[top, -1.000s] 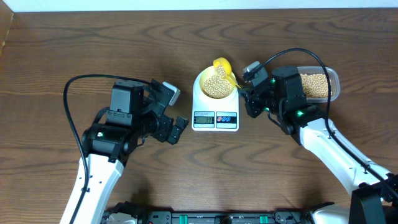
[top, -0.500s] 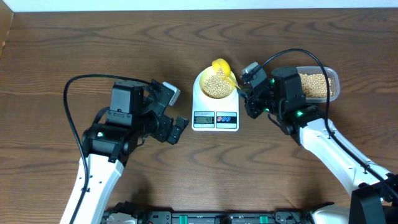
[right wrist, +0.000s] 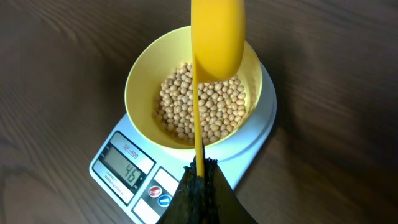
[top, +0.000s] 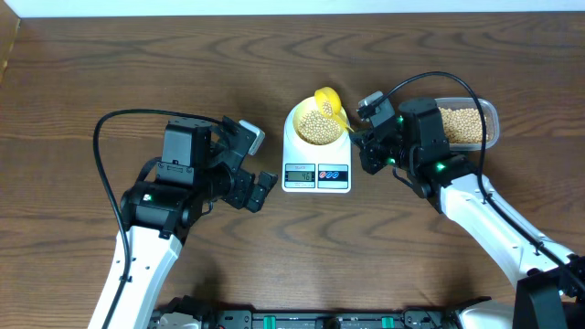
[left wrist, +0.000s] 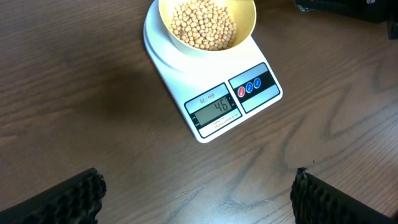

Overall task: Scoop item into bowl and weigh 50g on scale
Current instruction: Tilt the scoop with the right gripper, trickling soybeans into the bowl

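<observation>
- We judged the step to be the fine top-up: the scale (left wrist: 211, 102) showed 46 on its display (left wrist: 214, 107), a little short of the 50 asked for.
- The beans (right wrist: 202, 112) lay heaped in the pale yellow bowl (right wrist: 140, 87), which sat on the scale's platform. More of them waited in the clear tub (top: 494, 111) beside the right arm.
- The right gripper (right wrist: 199, 180) was clenched on the thin handle of the yellow scoop (right wrist: 216, 31). The scoop's head hung over the far rim of the bowl, and we saw a few beans still in it.
- The left gripper (left wrist: 199, 196) was released and gripped nothing. Its fingers (left wrist: 68, 193) were spread wide over bare table (left wrist: 74, 74), near the scale's front.
- The next move, as we read it, called for a slow tip of the beans still in the scoop, watching the display, since a full scoop would likely overshoot.
- The scoop had to lift clear of the bowl's rim before swinging back, or it might nudge the bowl on the platform.
- The tub sat close behind the right wrist, so the turn there was tight. The left side and the far table offered open room.
</observation>
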Available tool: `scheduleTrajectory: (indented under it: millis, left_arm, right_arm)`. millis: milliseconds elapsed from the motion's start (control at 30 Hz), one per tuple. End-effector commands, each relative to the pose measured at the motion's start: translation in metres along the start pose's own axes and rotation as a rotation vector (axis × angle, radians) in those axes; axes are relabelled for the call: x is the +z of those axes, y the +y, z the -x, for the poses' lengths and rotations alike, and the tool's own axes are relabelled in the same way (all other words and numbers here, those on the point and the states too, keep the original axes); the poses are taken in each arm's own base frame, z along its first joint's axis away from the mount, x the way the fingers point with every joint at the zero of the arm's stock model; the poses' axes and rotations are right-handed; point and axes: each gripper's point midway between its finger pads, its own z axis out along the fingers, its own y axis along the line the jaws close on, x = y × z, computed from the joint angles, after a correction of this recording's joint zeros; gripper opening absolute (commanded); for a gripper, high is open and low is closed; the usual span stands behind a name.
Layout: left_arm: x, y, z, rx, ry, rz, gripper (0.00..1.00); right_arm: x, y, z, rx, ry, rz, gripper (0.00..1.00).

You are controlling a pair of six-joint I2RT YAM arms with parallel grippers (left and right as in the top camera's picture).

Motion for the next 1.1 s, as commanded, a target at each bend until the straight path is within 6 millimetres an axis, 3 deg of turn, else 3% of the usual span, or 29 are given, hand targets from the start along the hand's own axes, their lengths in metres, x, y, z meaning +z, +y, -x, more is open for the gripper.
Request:
scheduleTrajectory:
  millis: [0, 167, 367, 567, 833, 967, 1067]
  left_arm:
    - [0.002, 0.002, -0.003, -0.018, 0.011, 0.004, 0.98]
    - [0.002, 0.002, -0.003, -0.018, 0.011, 0.004, 0.98]
    - [0.002, 0.002, -0.003, -0.018, 0.011, 0.004, 0.98]
    - [0.002, 0.002, -0.003, -0.018, 0.011, 0.004, 0.98]
    - [0.002, 0.002, -0.003, -0.018, 0.011, 0.004, 0.98]
    - [0.002, 0.002, -0.003, -0.018, 0.011, 0.004, 0.98]
    - [0.002, 0.002, -0.003, -0.018, 0.011, 0.004, 0.98]
  right_arm:
    - [-0.006, 0.007, 0.012, 0.022, -0.034, 0.015, 0.01]
    - [-0.007, 0.008, 0.013, -0.005, -0.037, 0.015, 0.01]
    - [-0.005, 0.009, 0.006, -0.192, -0.007, -0.004, 0.01]
    - [-0.005, 0.005, 0.007, -0.134, -0.011, -0.033, 0.01]
    - [-0.004, 0.015, 0.004, -0.128, -0.001, 0.018, 0.01]
    - [-0.005, 0.002, 0.004, -0.143, 0.006, -0.056, 0.01]
    - [-0.004, 0.016, 0.001, -0.171, 0.012, 0.011, 0.01]
